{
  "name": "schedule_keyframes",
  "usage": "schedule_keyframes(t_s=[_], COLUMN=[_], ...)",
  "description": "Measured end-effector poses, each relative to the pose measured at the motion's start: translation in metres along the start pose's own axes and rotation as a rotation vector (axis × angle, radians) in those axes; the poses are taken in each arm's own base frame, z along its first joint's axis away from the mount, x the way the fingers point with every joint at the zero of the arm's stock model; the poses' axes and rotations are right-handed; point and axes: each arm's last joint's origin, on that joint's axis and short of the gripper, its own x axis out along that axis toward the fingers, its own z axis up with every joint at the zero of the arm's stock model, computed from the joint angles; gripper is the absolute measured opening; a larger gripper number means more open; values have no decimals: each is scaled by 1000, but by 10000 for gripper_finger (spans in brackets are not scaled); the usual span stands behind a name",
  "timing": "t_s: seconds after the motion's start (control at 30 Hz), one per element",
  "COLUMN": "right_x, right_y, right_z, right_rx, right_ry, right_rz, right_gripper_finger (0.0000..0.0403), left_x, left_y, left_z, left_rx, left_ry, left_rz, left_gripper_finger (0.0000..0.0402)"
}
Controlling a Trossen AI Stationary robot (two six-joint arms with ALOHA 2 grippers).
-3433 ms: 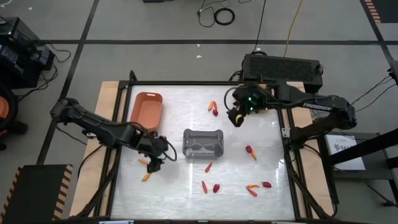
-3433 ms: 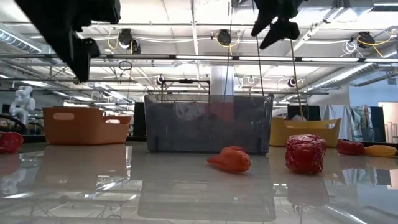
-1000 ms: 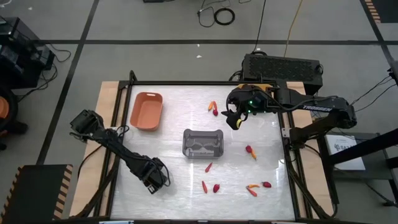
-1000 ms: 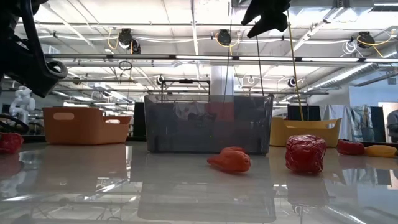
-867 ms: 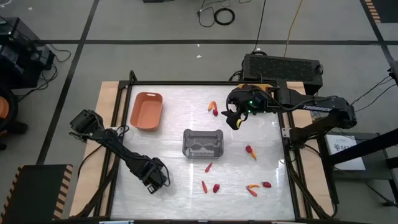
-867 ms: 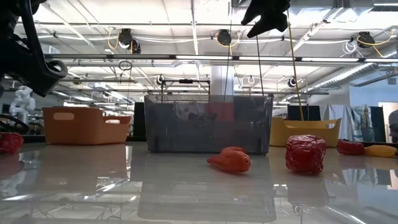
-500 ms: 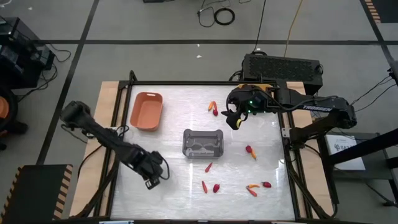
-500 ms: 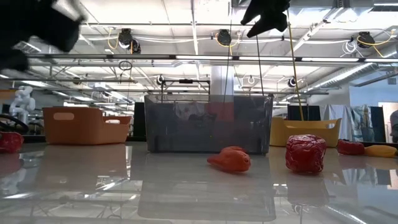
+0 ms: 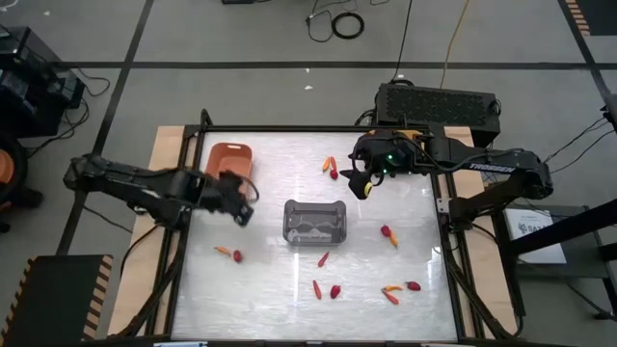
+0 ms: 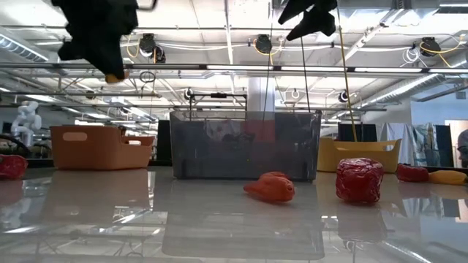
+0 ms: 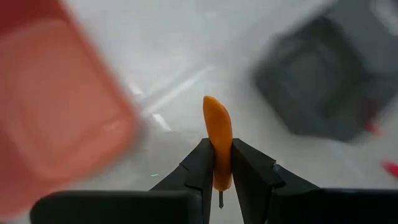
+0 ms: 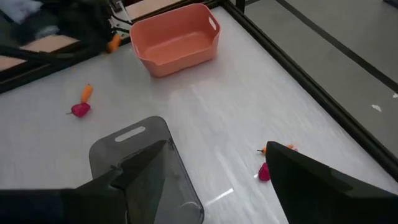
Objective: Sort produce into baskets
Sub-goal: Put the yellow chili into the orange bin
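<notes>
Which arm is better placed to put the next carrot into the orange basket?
The left. Its claw is shut on a carrot right beside the orange basket. The right claw is open, holds nothing, and hangs farther away.

- Tabletop [image 9: 289, 154]: white, glossy, bordered by a black frame and light wooden side strips.
- Black box [image 9: 439, 104]: sits at the far edge of the tabletop.
- Coiled black cable [image 9: 347, 25]: lies on the grey floor [image 9: 241, 39].
- White figure [image 10: 26, 120]: stands in the room behind.
</notes>
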Motion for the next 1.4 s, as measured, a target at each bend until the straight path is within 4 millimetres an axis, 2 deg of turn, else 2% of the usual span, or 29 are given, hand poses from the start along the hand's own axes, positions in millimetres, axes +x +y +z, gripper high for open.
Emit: schedule_keyframes(t_s=[0.33, 0.67, 0.83, 1.2, 1.4], right_x=[0, -3, -4, -11, -15], right_y=[1, 13, 19, 37, 46], right_z=[0, -5, -10, -24, -29], right_rx=[117, 210, 250, 324, 342], right_ry=[-3, 18, 49, 77, 80], right_rz=[5, 40, 45, 2, 15], right_gripper_finger=[263, 263, 263, 263, 263], left_x=[22, 50, 58, 65, 65], left_y=[51, 90, 94, 93, 93], left_z=[48, 75, 82, 85, 86], left_rx=[-30, 16, 60, 111, 159], left_ry=[49, 197, 188, 189, 176], left_rz=[193, 236, 244, 247, 258], left_gripper_finger=[58, 58, 67, 150, 167])
